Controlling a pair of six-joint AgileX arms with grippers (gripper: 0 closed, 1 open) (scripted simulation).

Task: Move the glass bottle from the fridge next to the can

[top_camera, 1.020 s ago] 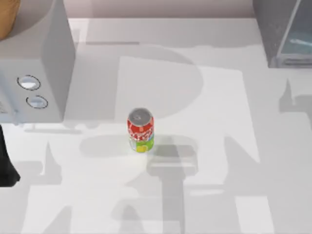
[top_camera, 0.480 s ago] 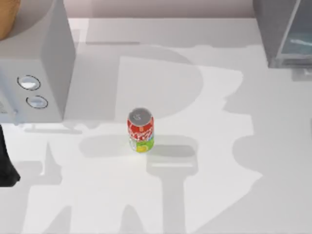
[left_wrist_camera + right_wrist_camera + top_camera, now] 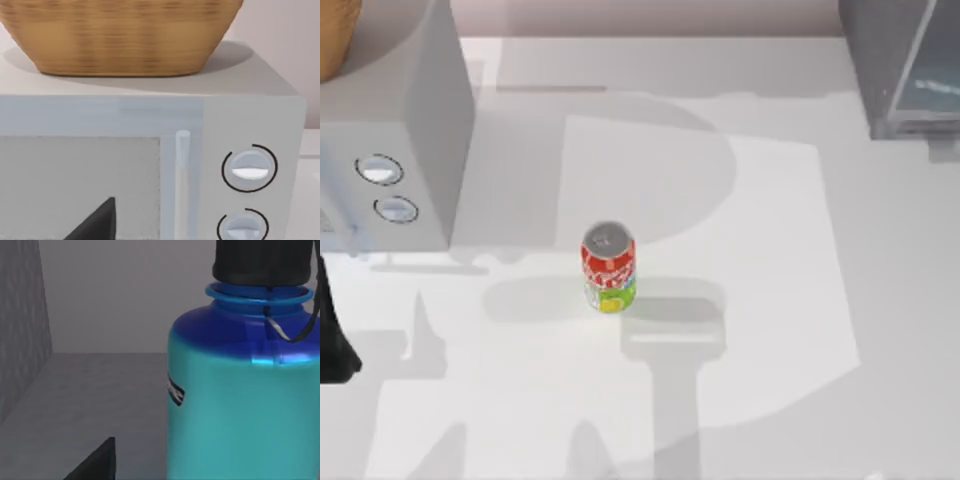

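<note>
The glass bottle (image 3: 240, 405) is teal with a blue shoulder, a black cap and a thin strap. It stands upright on the grey floor inside the fridge (image 3: 900, 70), close in front of my right gripper (image 3: 97, 462), of which a dark tip shows beside it. The fridge stands at the table's far right corner. The red can (image 3: 608, 268) stands upright near the middle of the table, with nothing touching it. My left arm (image 3: 332, 340) sits parked at the table's left edge.
A light grey box with two round knobs (image 3: 390, 150) stands at the far left, and a wicker basket (image 3: 120, 35) rests on top of it. The white table (image 3: 770, 250) around the can is bare.
The arm shadows on the table's right side have shifted and spread. The can and the left arm have not moved.
</note>
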